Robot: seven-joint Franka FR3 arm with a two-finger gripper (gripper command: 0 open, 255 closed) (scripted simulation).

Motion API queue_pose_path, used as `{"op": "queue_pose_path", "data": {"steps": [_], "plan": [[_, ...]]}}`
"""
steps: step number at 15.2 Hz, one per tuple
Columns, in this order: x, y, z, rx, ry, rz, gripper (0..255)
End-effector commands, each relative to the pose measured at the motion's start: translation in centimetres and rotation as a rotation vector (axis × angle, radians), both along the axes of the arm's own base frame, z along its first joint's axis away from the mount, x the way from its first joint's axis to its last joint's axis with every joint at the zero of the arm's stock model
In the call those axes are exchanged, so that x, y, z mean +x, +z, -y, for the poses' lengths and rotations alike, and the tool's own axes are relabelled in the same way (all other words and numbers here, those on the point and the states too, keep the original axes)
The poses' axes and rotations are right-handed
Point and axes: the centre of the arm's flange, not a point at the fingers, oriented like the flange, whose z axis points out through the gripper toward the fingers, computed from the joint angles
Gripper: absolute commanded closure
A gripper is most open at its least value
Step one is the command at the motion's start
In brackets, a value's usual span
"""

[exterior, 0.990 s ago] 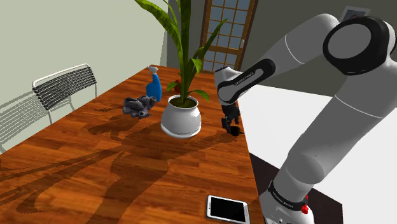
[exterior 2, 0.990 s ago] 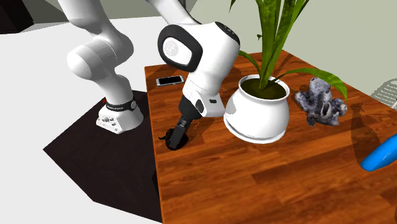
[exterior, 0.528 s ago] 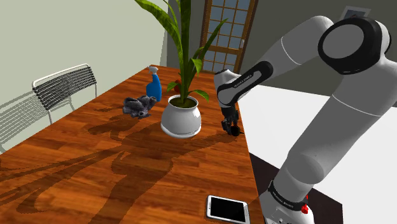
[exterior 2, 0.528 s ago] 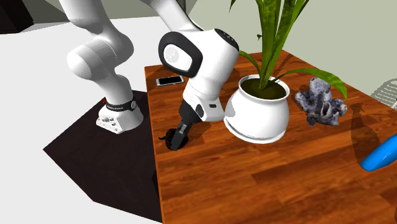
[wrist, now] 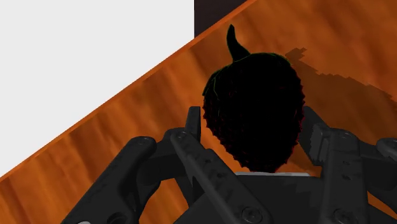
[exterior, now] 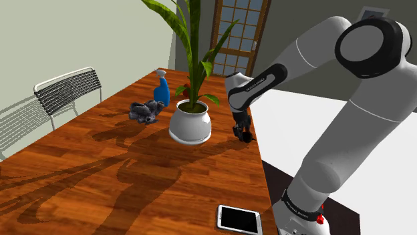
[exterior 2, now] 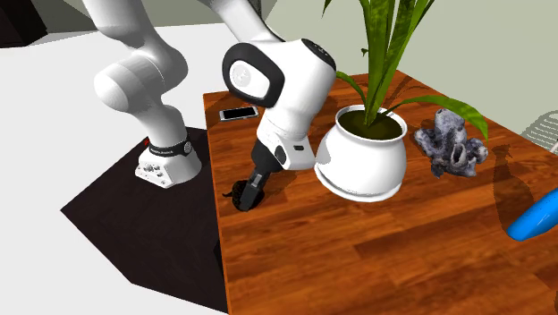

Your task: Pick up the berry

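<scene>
wooden table (exterior: 100, 173) | white-potted plant (exterior: 190, 124) | blue spray bottle (exterior: 161, 91) | grey lump (exterior: 144, 112) | phone (exterior: 238, 219) | wire chair (exterior: 67, 91)

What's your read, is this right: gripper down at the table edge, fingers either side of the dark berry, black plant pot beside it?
One slip: the plant pot is white, not black; the shoulder view shows it. The rest holds: gripper down at the table edge, fingers either side of the dark berry.
</scene>
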Motion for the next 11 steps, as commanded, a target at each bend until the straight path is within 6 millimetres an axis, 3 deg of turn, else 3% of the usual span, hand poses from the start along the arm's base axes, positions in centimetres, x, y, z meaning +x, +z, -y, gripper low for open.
{"op": "queue_pose_path", "data": {"steps": [1, 11], "plan": [[0.0, 0.8, -0.1, 0.000, 0.000, -0.001, 255], [0.0, 6.1, -0.1, 0.000, 0.000, -0.001, 255]]}}
